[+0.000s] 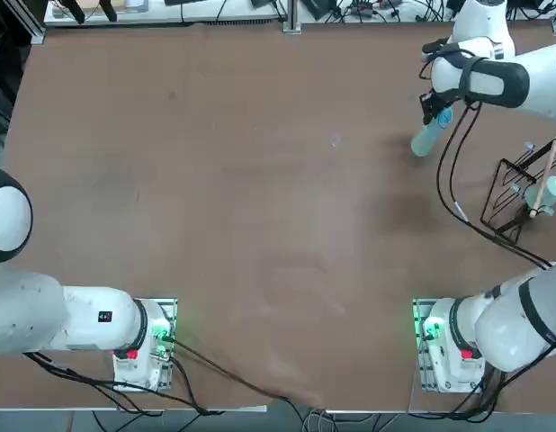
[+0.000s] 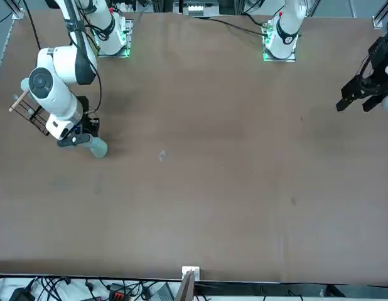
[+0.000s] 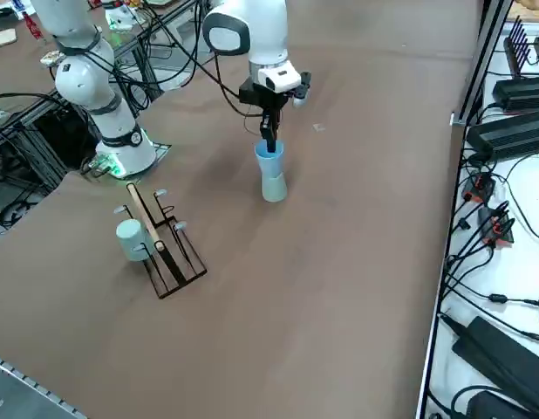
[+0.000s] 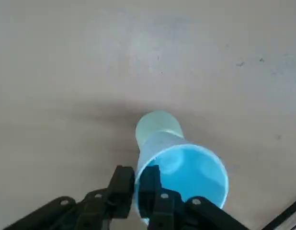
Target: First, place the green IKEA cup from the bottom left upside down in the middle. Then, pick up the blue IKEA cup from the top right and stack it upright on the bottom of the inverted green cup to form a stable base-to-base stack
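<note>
Stack looks basically done: blue cup (image 3: 269,161) upright on the upside-down green cup (image 3: 274,188), though far right on the table (image 1: 260,225), not middle. Right gripper (image 4: 137,168) has its fingers slightly apart astride the blue rim. Just opening, not moving away yet, I reckon.

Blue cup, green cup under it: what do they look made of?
The blue cup looks like smooth, semi-gloss plastic: an even-coloured thin wall, soft highlights inside, and a pale, clean rim. The green cup seems the same sort of plastic, with a plain, fairly matte wall in one pale colour; a smooth coated finish can't be ruled out.
</note>
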### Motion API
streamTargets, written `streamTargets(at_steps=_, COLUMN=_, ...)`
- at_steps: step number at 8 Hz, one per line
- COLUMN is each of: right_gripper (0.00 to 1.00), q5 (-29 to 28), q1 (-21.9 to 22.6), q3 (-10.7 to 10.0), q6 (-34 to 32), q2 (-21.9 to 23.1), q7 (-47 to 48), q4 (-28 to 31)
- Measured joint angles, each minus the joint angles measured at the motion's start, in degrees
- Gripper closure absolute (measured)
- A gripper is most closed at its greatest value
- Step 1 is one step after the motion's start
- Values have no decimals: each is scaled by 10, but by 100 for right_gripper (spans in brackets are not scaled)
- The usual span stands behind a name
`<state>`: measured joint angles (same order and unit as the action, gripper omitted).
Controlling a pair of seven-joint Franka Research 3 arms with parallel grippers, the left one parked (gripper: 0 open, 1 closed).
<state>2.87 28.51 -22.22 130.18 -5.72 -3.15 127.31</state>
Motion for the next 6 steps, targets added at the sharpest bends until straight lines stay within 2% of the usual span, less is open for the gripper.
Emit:
streamTargets(at_steps=1, right_gripper=68, q5=0, q1=0, q3=0, q6=0, q2=0, q7=0, q4=0)
streamTargets(at_steps=4, right_gripper=10, q5=1, q1=0, q3=-1, q6=0, q2=0, q7=0, q4=0)
streamTargets(at_steps=5, right_gripper=0, q5=1, q1=0, q3=-1, q6=0, q2=0, q7=0, q4=0)
streamTargets(at_steps=6, right_gripper=0, q5=2, q1=0, q3=-1, q6=0, q2=2, q7=0, q4=0)
